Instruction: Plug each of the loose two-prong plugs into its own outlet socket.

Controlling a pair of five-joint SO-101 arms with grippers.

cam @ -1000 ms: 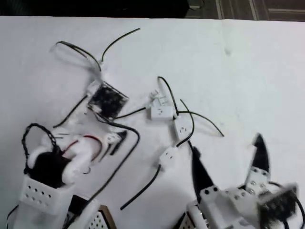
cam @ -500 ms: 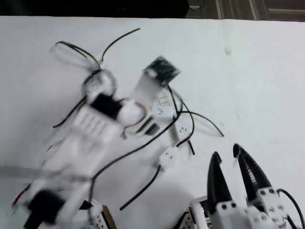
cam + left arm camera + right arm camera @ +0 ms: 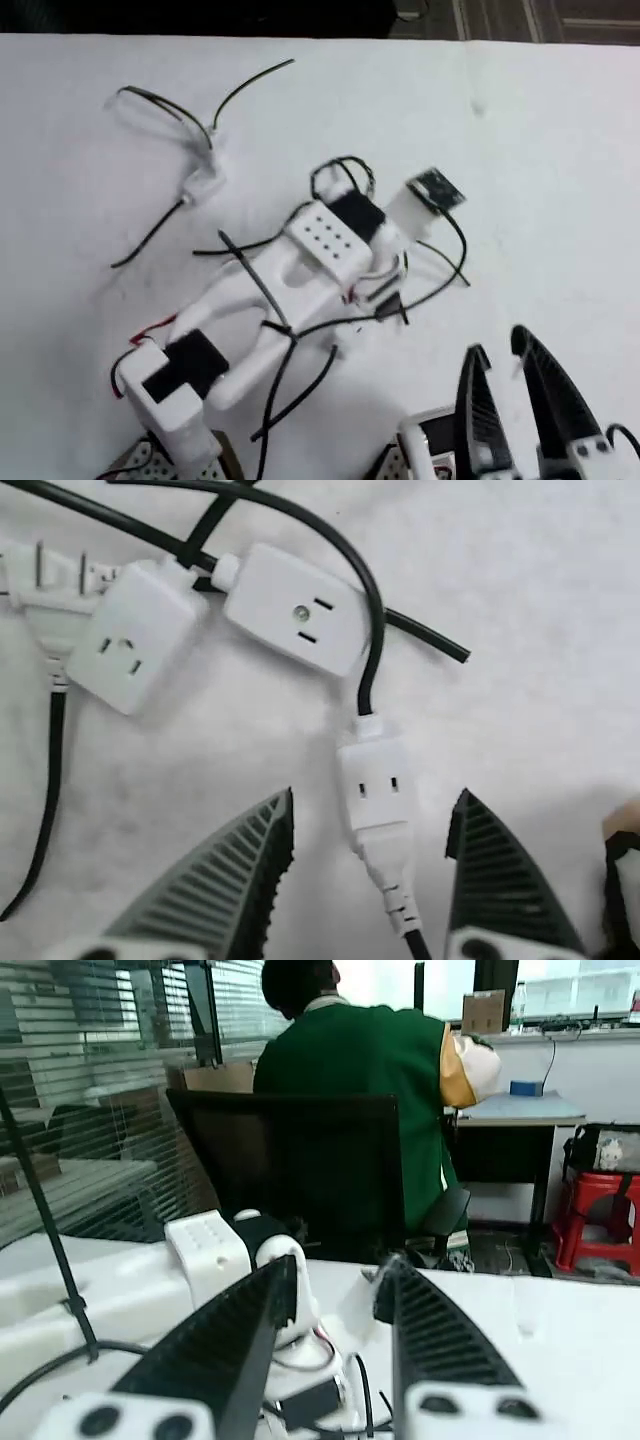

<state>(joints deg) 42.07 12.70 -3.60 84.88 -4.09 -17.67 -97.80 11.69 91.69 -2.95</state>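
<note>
left wrist view | left jaws wide | two-slot socket [image 3: 375, 790] between them, touching neither | right jaws narrow

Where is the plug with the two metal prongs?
In the left wrist view the two-prong plug lies on the white table beside a square white socket, beyond the open fingers of the left gripper.

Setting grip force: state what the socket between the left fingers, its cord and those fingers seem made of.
Socket: smooth white moulded plastic, crisp slot edges. Cord: black flexible sheath, probably rubber or PVC, curving with faint sheen. Fingers: dark ribbed faces, likely printed plastic.
</note>
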